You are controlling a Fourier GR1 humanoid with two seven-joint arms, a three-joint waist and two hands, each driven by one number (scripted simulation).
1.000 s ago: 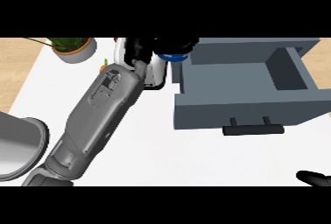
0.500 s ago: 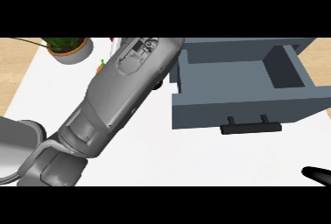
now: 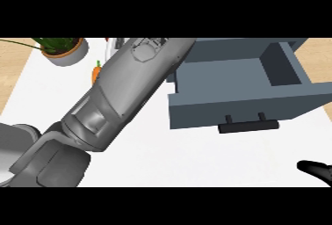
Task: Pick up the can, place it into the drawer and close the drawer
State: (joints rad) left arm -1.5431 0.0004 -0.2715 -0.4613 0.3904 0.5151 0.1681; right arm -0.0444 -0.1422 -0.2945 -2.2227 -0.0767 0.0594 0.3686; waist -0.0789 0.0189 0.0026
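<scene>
Since the left forearm (image 3: pixel 123 96) has pushed further up since a second ago, the can it was holding up beside the drawer (image 3: pixel 246 101) is now out of view, and so is the left hand: can't tell whether its fingers are apart or clamped on the can. Drawer is open, interior looks bare, handle (image 3: pixel 248 126) facing the robot. Likely lifting. Right hand (image 3: pixel 318 170) only shows at the lower right edge, fingers unreadable. Potted plant (image 3: pixel 63 48) and carrot (image 3: pixel 96 72) sit on the counter (image 3: pixel 194 158), left.

White counter top (image 3: pixel 194 158) lay over pale wood flooring (image 3: pixel 12 74). Potted plant (image 3: pixel 63 48) stood at far left corner.
</scene>
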